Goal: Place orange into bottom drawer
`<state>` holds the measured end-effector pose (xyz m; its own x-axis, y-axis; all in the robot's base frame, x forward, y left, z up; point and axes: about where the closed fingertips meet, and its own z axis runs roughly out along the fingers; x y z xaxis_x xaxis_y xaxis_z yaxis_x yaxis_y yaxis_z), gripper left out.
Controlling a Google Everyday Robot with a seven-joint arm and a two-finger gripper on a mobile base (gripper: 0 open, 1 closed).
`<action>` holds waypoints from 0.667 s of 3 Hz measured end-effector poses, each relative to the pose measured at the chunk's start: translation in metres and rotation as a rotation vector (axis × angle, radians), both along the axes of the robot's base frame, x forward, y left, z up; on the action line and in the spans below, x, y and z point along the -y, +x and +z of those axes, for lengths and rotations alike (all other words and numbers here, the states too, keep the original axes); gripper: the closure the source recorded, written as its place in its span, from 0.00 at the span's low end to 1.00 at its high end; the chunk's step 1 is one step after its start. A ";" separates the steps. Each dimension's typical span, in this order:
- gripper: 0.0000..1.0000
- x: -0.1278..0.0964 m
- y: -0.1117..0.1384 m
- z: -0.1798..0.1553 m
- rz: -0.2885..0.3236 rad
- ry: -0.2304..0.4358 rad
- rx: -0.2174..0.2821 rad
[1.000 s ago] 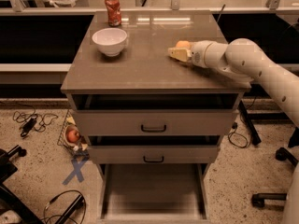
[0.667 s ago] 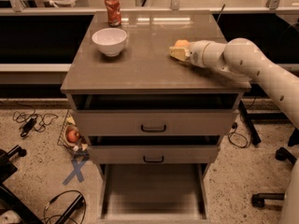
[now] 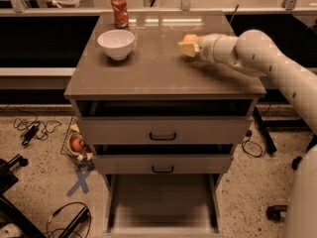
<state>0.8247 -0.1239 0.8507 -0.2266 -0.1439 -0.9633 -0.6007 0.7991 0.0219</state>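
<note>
The orange (image 3: 191, 37) is at the back right of the cabinet top (image 3: 158, 73), held at the tip of my gripper (image 3: 188, 45). The gripper reaches in from the right on the white arm (image 3: 257, 58) and is shut on the orange, just above the surface. Its yellowish fingers (image 3: 186, 49) cover the lower half of the fruit. The bottom drawer (image 3: 163, 202) is pulled out at the foot of the cabinet, and its flat floor is bare.
A white bowl (image 3: 117, 43) and a red can (image 3: 119, 11) stand on the left of the cabinet top. The two upper drawers (image 3: 163, 131) are slightly ajar. A wire basket with a reddish fruit (image 3: 77, 144) sits on the floor at left, near cables and a blue X mark (image 3: 81, 180).
The gripper has risen slightly from the cabinet top, and the orange now shows above the fingers. Nothing else has moved.
</note>
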 end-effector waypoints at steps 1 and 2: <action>1.00 0.011 0.009 0.054 -0.005 -0.041 0.060; 1.00 0.022 -0.008 0.092 0.011 -0.060 0.102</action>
<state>0.8166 -0.1456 0.9430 -0.1259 -0.2039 -0.9709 -0.6062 0.7905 -0.0874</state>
